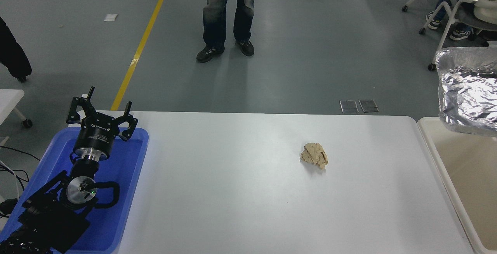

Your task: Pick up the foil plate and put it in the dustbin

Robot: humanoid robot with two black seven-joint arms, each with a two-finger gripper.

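The foil plate [468,91], shiny crinkled silver with a raised rim, hangs in the air at the right edge, tilted, above the far end of the dustbin [430,145]. The dustbin is cream with a tan inside and stands against the table's right end. The plate is cut off by the picture's edge. My right gripper does not show; whatever holds the plate is out of the picture. My left gripper [103,108] is open and parked at the lower left over the blue tray.
A blue plastic tray [128,176] sits on the table's left end under the left arm. A small tan crumpled paper ball [315,155] lies right of the table's middle. A person's legs [229,17] stand beyond the far edge. Chairs are at the top right.
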